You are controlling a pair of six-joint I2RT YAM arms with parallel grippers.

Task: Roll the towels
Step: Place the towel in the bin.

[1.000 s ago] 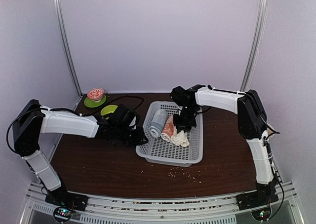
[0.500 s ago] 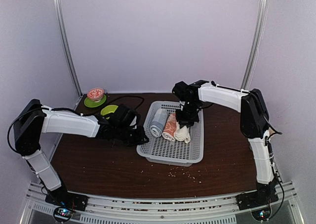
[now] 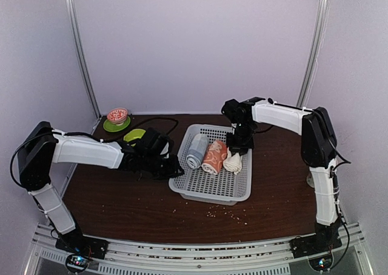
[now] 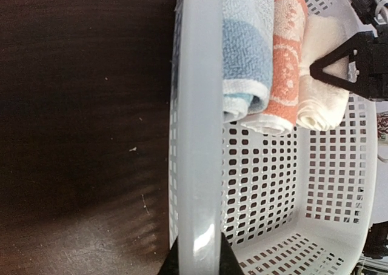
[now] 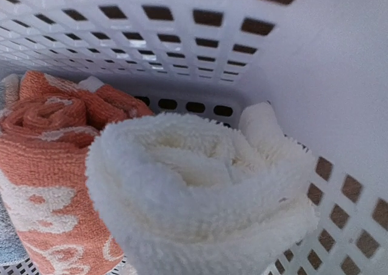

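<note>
Three rolled towels lie side by side in the white basket (image 3: 206,187): a grey-blue roll (image 3: 195,151), the salmon-orange towel (image 3: 214,156) with white prints, and the cream-white towel (image 3: 233,162) by the right wall. My right gripper (image 3: 240,144) is down on the far end of the cream-white towel (image 5: 200,190). That towel fills the right wrist view and hides the fingers. The salmon-orange towel (image 5: 42,166) lies against its left side. My left gripper (image 4: 195,264) is shut on the basket's left rim (image 4: 197,135). The left wrist view also shows both towels, salmon-orange (image 4: 285,63) and cream-white (image 4: 318,96).
A small red patterned bowl (image 3: 117,114) on a green saucer and a second green dish (image 3: 133,135) stand at the back left. A black cable runs behind my left gripper. Crumbs lie on the dark wooden table (image 3: 121,202) in front of the basket.
My right gripper has moved to the right, and the cream-white and salmon-orange towels have shifted right with it. The basket has slid slightly right. The left gripper keeps its hold on the rim.
</note>
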